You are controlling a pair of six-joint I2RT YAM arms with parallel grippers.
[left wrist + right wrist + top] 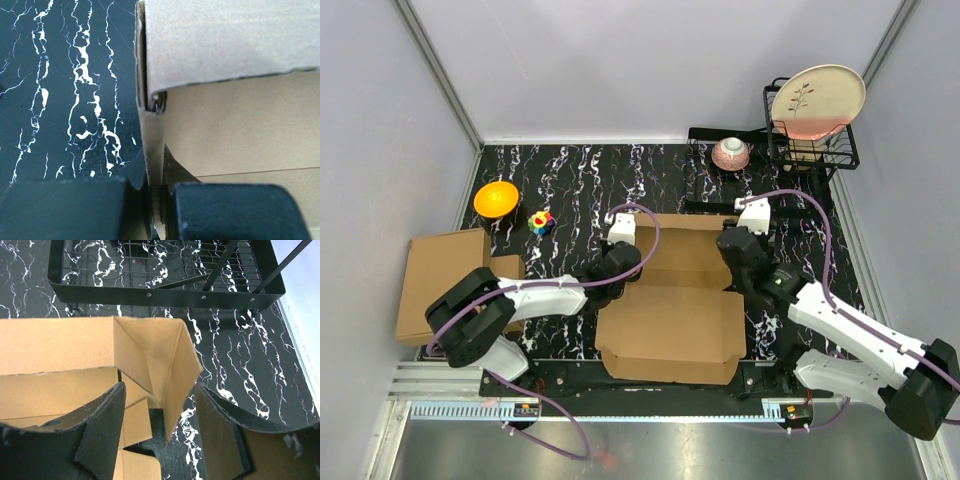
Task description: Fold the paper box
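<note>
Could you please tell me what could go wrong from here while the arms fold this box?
1. The right gripper stands open around the box's right corner flap, which leans outward; unheld, it may spring flat.
2. The left gripper pinches the thin left wall; a sideways pull could crease it or drag the box.
3. The wire rack sits close behind that corner, so the gripper might bump it.

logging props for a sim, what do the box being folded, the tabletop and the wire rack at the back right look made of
The paper box: matte brown cardboard, likely corrugated; the left wrist view shows a thick, rough cut edge.
The tabletop: smooth black with white veins, a marble look, possibly printed film or laminate rather than stone.
The rack: thin black rods, probably coated metal wire.
</note>
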